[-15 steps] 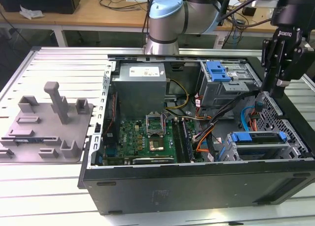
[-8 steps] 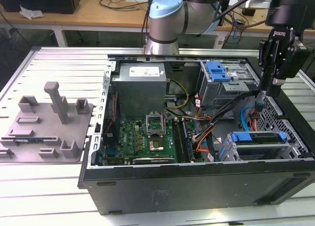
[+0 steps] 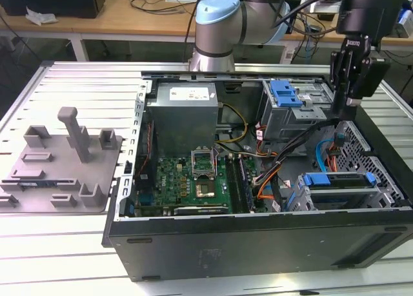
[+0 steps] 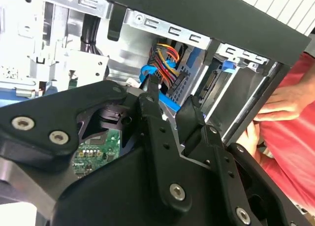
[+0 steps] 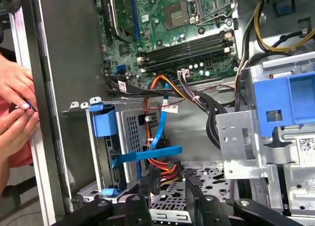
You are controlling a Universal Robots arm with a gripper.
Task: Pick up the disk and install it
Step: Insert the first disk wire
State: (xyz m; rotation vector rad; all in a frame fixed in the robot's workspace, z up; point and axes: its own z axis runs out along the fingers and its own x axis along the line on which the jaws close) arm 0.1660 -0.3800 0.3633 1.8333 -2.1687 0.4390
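Note:
The disk (image 3: 339, 180) sits in the drive cage at the case's front corner, on the exterior view's right, its blue carrier bracket showing along the top. In the first wrist view the disk (image 5: 105, 154) stands edge-on in that cage with a blue tab above it. My gripper (image 3: 343, 106) hangs above the case's right side, over and behind the cage. In both wrist views my gripper (image 4: 170, 105) (image 5: 167, 199) is open, with nothing between its black fingers (image 4: 150, 113).
A person's hands (image 5: 15, 105) rest at the case's outer wall beside the cage, and a red sleeve (image 4: 295, 137) shows there. Inside are a blue latch piece (image 3: 286, 93), a grey power-supply box (image 3: 184, 115), the motherboard (image 3: 187, 177) and cables (image 5: 167, 95). A grey fixture (image 3: 64, 160) lies on the exterior view's left.

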